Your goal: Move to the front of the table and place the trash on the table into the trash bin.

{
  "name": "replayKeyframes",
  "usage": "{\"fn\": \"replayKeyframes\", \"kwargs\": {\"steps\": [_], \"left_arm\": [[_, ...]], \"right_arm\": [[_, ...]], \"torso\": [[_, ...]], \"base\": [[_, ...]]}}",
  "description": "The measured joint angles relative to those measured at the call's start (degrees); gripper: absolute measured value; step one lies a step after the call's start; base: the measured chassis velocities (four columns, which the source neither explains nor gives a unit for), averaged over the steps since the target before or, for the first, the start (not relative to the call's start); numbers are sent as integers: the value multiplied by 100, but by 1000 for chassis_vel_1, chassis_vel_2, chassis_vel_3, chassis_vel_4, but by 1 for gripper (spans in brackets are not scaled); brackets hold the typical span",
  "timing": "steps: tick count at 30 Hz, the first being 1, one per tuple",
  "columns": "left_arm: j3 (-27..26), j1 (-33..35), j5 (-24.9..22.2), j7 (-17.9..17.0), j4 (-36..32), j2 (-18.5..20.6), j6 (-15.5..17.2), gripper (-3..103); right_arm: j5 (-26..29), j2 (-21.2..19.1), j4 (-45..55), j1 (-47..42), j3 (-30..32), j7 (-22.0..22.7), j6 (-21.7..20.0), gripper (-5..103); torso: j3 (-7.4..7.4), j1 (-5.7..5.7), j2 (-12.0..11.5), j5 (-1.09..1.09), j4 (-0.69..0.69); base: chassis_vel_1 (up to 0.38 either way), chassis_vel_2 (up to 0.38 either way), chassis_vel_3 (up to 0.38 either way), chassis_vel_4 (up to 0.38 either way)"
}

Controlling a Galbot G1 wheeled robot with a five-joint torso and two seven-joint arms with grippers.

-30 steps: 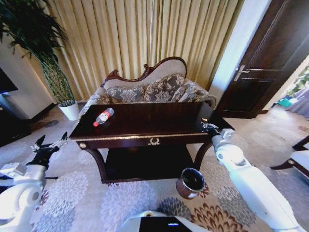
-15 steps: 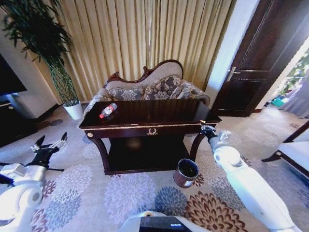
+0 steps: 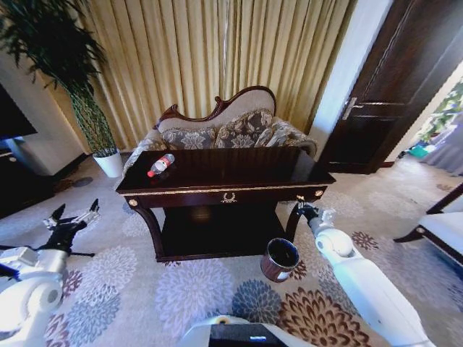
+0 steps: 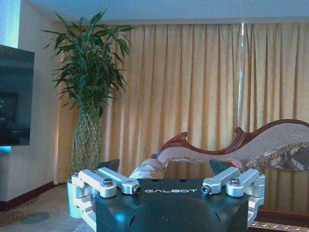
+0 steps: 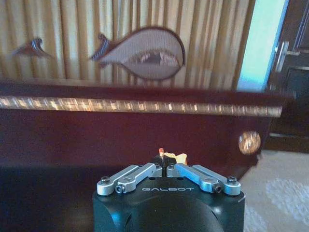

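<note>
Pinching an orange scrap (image 5: 166, 155), your right gripper (image 3: 302, 208) hangs below the table (image 3: 217, 189) rail, near the trash bin (image 3: 279, 258). Your left gripper (image 3: 71, 219) waits spread wide.

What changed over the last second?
The right gripper, shut on an orange scrap, came off the table edge and dropped below it, toward the bin. The camera shifted too. Bottle and open left gripper unchanged.

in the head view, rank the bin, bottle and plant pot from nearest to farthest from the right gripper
From the right gripper, by the table's right front leg:
1. Bin, on the carpet just beside it.
2. Bottle, on the table's far left corner.
3. Plant pot, on the floor beyond the table's left end.
</note>
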Motion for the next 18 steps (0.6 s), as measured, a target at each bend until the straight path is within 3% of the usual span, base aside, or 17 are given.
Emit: {"fn": "replayKeyframes", "kwargs": {"steps": [18], "left_arm": [[-20,-1,4,-2,-134,-86,11,100]], "right_arm": [[-637,286,-1900,300,-307,-420,437,0]], "torso": [[1,2,0,-1,0]], "base": [[0,0,0,0]]}}
